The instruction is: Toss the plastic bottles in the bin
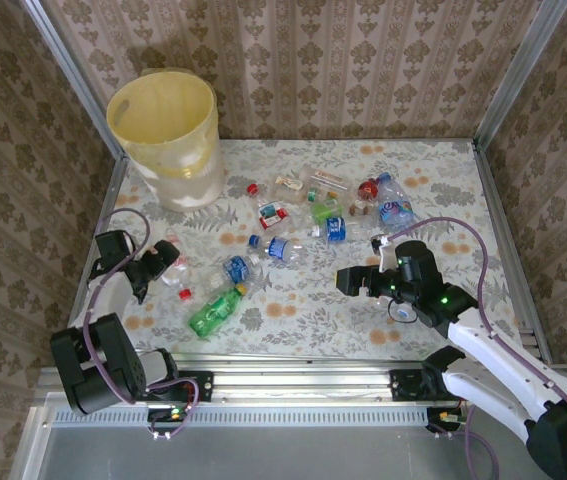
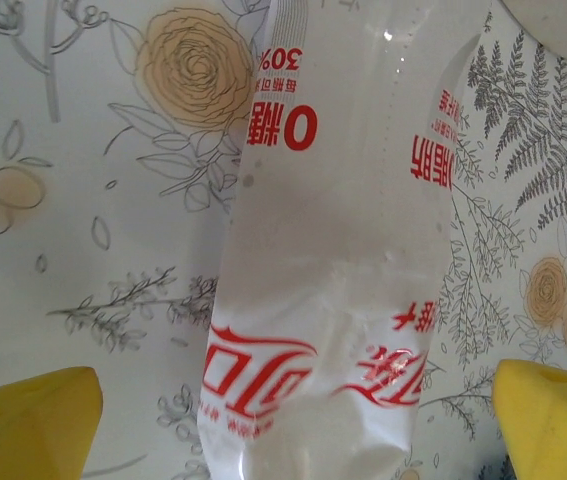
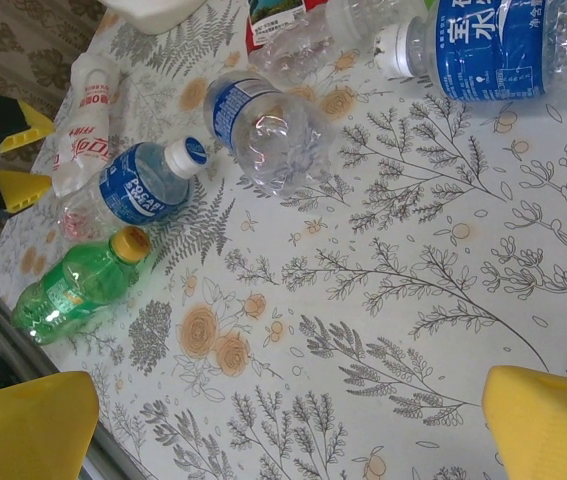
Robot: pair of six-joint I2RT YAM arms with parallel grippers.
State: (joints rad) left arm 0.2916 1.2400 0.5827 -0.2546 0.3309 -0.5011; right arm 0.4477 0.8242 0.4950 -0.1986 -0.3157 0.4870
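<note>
L pincer right up close: yellow pads wide apart at both sides, clear red-lettered bottle lying on the counter btwn them. Neither pad touches it, so open, nothing gripped. My read: this is the grab. Do it well by closing across the flattened body around mid-length, not at the ends. Then lift high, bc the bin is tall and its rim sits well above the counter. Just beside on the R: blue-label bottle and green bottle, near enough to get nudged if the wrist swings wide, so go straight up first. R pincer hangs open too, nothing btwn its pads, over bare counter, well apart from L. Further out, mid-counter, a cluster of bottles lies scattered. Farthest: bin in the far-L corner. Its own wall looks like the main obstacle on the way in.
</note>
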